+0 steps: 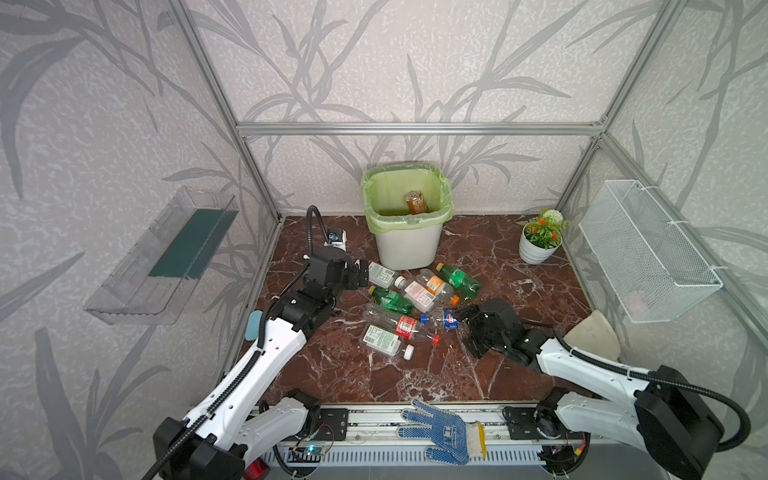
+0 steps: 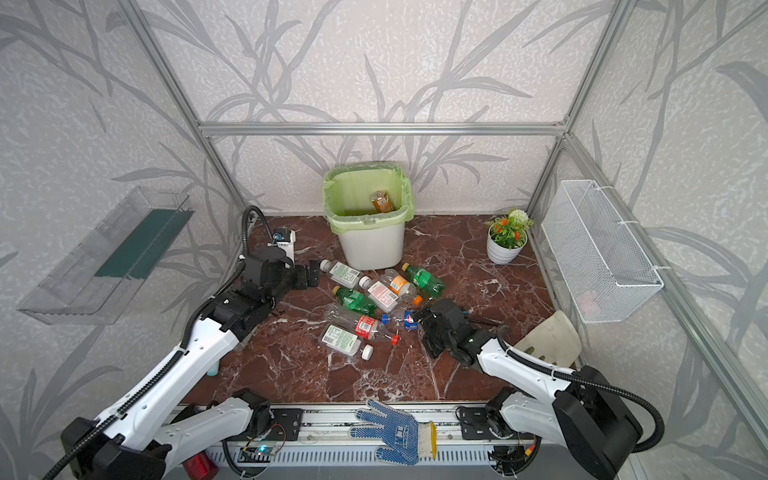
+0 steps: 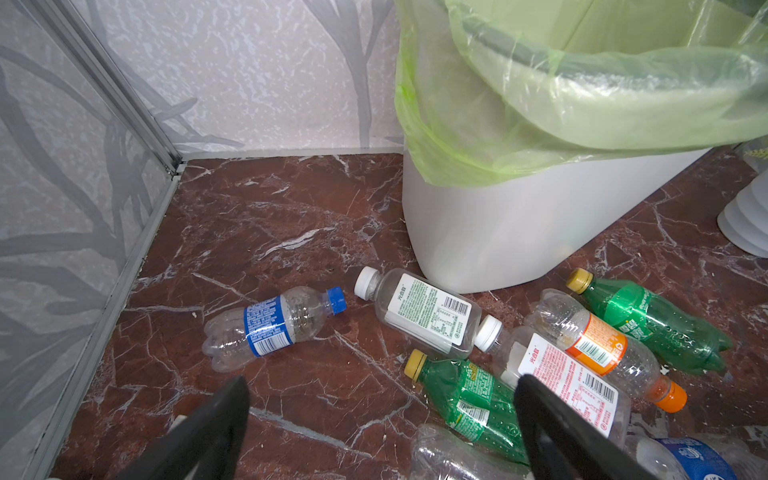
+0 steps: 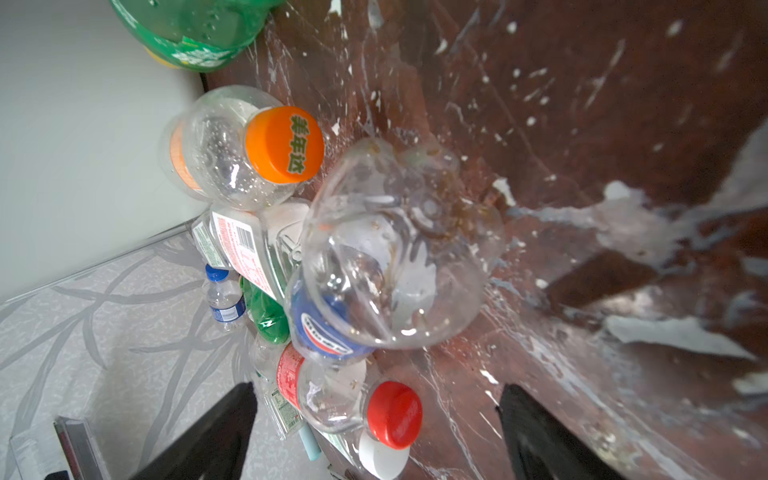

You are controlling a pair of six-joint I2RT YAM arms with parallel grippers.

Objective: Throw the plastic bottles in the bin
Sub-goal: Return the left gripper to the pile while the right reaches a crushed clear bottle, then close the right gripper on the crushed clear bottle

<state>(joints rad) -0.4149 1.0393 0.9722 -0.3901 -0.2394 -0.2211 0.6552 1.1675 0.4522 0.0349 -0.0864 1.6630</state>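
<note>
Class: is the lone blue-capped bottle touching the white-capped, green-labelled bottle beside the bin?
Apart. The left wrist view shows a strip of bare floor between the blue-capped bottle and the white-capped bottle.

White bin (image 1: 409, 249), green liner (image 1: 376, 224); bottle (image 1: 415, 202) inside seemingly amber

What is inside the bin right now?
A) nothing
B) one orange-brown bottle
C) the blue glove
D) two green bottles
B: a top view shows a lone orange-brown bottle leaning inside the bin.
</note>
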